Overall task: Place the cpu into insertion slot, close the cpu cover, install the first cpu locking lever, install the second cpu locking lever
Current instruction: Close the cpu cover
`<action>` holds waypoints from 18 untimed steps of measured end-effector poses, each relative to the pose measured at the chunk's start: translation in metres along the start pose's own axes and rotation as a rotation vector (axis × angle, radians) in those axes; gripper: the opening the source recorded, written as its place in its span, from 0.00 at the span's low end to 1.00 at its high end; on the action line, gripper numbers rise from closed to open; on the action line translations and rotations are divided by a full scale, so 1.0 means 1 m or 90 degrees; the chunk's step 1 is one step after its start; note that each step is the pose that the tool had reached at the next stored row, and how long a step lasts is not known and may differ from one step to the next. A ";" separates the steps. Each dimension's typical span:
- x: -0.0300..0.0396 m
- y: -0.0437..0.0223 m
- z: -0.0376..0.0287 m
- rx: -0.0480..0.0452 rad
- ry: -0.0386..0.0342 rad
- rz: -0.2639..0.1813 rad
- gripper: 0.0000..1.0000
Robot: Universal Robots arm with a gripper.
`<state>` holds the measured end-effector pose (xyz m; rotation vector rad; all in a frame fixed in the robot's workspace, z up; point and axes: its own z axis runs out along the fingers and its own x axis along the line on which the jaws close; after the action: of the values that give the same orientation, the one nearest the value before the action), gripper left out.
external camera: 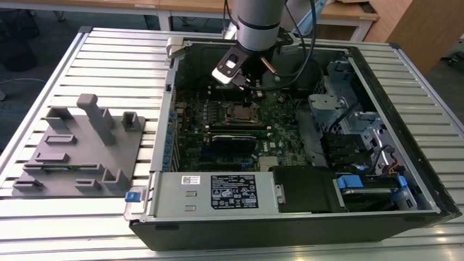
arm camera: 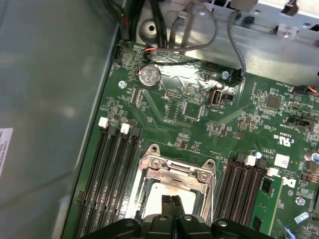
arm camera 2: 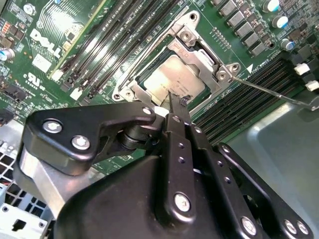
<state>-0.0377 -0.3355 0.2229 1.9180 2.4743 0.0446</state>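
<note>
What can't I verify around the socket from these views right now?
Second wrist view: the pincer covers one edge of the cpu; contact there is unclear.
First wrist view: one side of the cpu cover is hidden behind the pincer.
Exterior view: the insertion slot is too small to show whether the cover is closed.

Slatted metal table (external camera: 116,54), wooden desks (external camera: 355,13) behind, grey floor (external camera: 444,81)

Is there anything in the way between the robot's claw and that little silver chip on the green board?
Nothing visible does. The shut gripper hangs right over the cpu, whose bare metal top shows through the window of the cpu cover. A thin locking lever sticks out to one side, clear of the gripper.
</note>
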 end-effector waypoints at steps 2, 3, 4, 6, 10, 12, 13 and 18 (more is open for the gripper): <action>0.0000 0.0000 0.0000 0.0001 0.0004 -0.014 0.10; 0.0000 0.0000 0.0000 0.0002 0.0007 -0.023 0.10; 0.0000 0.0000 0.0000 0.0003 0.0009 -0.032 0.10; 0.0000 0.0000 0.0000 0.0005 0.0015 -0.052 0.10; 0.0000 0.0000 0.0000 0.0007 0.0024 -0.083 0.10; 0.0000 0.0000 0.0000 0.0008 0.0024 -0.083 0.10; 0.0000 0.0000 0.0000 0.0008 0.0024 -0.083 0.10; 0.0000 0.0000 0.0000 0.0007 0.0024 -0.084 0.10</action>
<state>-0.0377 -0.3355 0.2228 1.7526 2.5964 0.0457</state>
